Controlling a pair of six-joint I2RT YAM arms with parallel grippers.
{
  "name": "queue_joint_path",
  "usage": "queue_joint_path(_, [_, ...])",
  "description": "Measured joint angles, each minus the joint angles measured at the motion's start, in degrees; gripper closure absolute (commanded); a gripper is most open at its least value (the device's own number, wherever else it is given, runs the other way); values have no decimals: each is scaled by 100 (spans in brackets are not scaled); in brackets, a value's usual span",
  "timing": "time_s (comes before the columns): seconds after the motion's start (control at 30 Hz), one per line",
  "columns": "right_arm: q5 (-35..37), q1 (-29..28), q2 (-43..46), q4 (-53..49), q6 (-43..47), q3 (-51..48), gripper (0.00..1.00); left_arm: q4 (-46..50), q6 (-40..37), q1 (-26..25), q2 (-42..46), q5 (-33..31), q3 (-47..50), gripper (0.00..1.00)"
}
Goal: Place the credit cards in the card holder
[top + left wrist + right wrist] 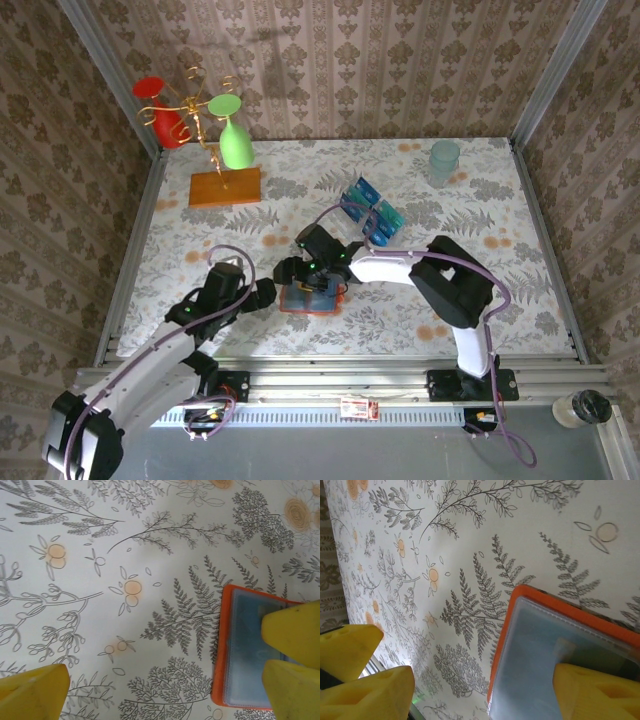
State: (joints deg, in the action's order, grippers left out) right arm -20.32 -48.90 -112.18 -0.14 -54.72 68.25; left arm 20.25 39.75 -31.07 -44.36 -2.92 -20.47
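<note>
The card holder lies open on the floral cloth, orange-red rim up and grey-blue clear pockets showing. My left gripper is open at its left edge, one yellow finger over the bare cloth and the other over the holder's inside. My right gripper is open above the holder, one finger over the pocket, the other beside the holder. A faint greenish patch shows under that pocket; I cannot tell what it is. Dark blue and teal credit cards stand in a clear tray behind the right gripper.
A wooden slab at the back left carries a gold stand with a green glass and a red glass. A pale clear cup stands at the back right. A capped jar sits off the table's front right corner.
</note>
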Motion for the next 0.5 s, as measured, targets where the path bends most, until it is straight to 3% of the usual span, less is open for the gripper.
queue_joint_path(0.3, [-83,315,990,-22,177,-772,27,-389,-103,-219,-909,79,-459,0])
queue_joint_path(0.5, [546,531,2013,-876,719,-1198,27,-577,-190,-614,-1408,-15,-863,0])
